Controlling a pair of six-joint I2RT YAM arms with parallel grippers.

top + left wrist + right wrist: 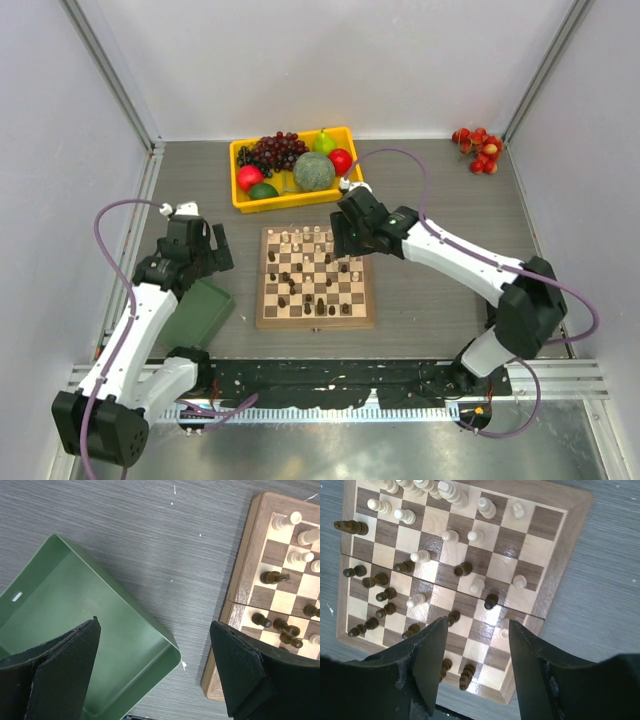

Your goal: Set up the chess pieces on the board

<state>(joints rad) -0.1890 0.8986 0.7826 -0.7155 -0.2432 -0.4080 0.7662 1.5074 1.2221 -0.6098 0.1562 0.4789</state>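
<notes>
The board [315, 323] sits mid-counter in front of both arms. The yellow tray [285, 204] of fruit is just behind it and the green tray [200, 312] is off to its left. It's square, so there's no real long axis, but the fold seam runs left to right and its sides line up with the counter edge.

The chess pieces [451, 536] are all on it. The pale ones bunch toward the far side and the dark ones are scattered over the near half. Most seem to stand upright, long axis straight up off the squares. A few dark ones by the left rim look tipped, but I can't tell from these angles.

The right claw [476, 625] hangs over the board's right side with its fingers apart and nothing pinched. One pale piece [504, 630] shows right by a finger's inner face. The left claw [155, 625] is spread wide and empty, over bare counter between the green tray and the board.

My worry is how tiny and tightly packed these pieces are. A finger coming down could clip a neighbour and knock over several at once. An off-centre pinch could also squirt a piece out sideways or drag it across squares. A hard nudge on the rim might shift the whole board too.
</notes>
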